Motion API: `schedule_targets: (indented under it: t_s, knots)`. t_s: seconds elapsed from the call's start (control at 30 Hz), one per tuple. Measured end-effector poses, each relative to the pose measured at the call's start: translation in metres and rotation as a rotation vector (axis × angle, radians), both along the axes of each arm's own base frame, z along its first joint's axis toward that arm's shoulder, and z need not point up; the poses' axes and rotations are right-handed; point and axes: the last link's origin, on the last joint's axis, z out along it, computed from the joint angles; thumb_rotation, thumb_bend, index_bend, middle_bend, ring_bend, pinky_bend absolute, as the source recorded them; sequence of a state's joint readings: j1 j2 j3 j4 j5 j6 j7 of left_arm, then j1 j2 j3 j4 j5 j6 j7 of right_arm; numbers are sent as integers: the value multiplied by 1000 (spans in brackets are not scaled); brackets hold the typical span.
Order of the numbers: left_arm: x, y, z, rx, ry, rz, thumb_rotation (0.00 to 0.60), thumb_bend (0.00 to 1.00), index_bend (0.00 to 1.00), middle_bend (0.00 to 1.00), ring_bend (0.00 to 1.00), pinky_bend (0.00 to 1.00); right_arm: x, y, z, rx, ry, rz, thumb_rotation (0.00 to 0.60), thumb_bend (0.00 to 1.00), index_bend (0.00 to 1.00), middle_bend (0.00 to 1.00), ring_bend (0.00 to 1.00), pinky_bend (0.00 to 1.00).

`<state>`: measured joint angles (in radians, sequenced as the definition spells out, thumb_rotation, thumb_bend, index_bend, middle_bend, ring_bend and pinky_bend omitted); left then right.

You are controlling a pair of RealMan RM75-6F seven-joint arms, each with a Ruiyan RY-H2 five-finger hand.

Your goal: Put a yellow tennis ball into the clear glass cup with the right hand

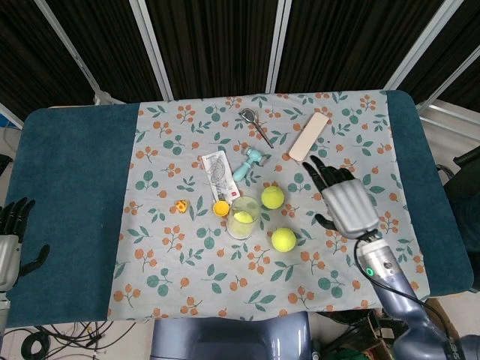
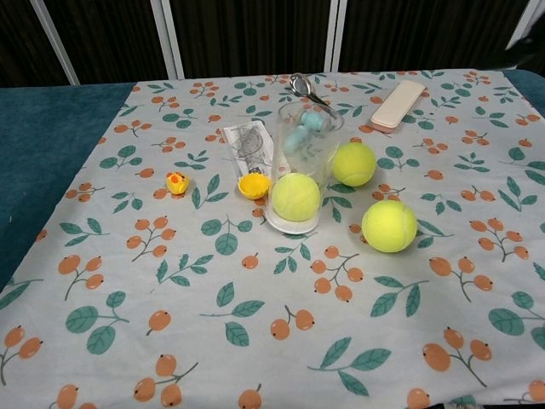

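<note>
The clear glass cup point(image 1: 243, 218) point(image 2: 304, 166) stands upright near the middle of the floral cloth with a yellow tennis ball point(image 2: 295, 197) point(image 1: 243, 217) resting in its bottom. Two more yellow tennis balls lie right of it, one point(image 1: 272, 197) point(image 2: 353, 164) close behind and one point(image 1: 283, 239) point(image 2: 389, 226) nearer the front. My right hand point(image 1: 345, 204) hovers to the right of the cup with fingers spread and nothing in it; the chest view shows only part of it. At the lower left edge of the head view my left hand point(image 1: 13, 236) rests with fingers apart, empty.
A small orange cap point(image 2: 254, 185) and a tiny yellow duck point(image 2: 176, 181) lie left of the cup. Behind it are a paper packet point(image 2: 251, 144), a light blue toy point(image 1: 250, 161), a metal spoon point(image 1: 255, 124) and a beige bar point(image 2: 398, 104).
</note>
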<state>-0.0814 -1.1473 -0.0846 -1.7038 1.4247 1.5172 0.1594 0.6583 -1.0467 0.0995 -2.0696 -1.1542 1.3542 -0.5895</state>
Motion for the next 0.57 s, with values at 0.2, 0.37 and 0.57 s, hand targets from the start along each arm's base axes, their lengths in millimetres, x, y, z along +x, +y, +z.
schedule_targets:
  t_s: [0.2, 0.37, 0.57]
  knots:
    - [1, -1, -1, 0, 5, -1, 600, 305, 32, 28, 2, 0, -67, 49, 14, -100, 64, -100, 600, 109, 0, 14, 195, 247]
    - [2, -1, -2, -3, 10, -2, 600, 305, 32, 28, 2, 0, -114, 76, 12, -152, 83, -145, 600, 109, 0, 11, 194, 247]
    - [3, -3, -3, -3, 2, 1, 600, 305, 31, 28, 2, 0, -158, 105, -5, -181, 68, -182, 600, 109, 0, 0, 181, 247]
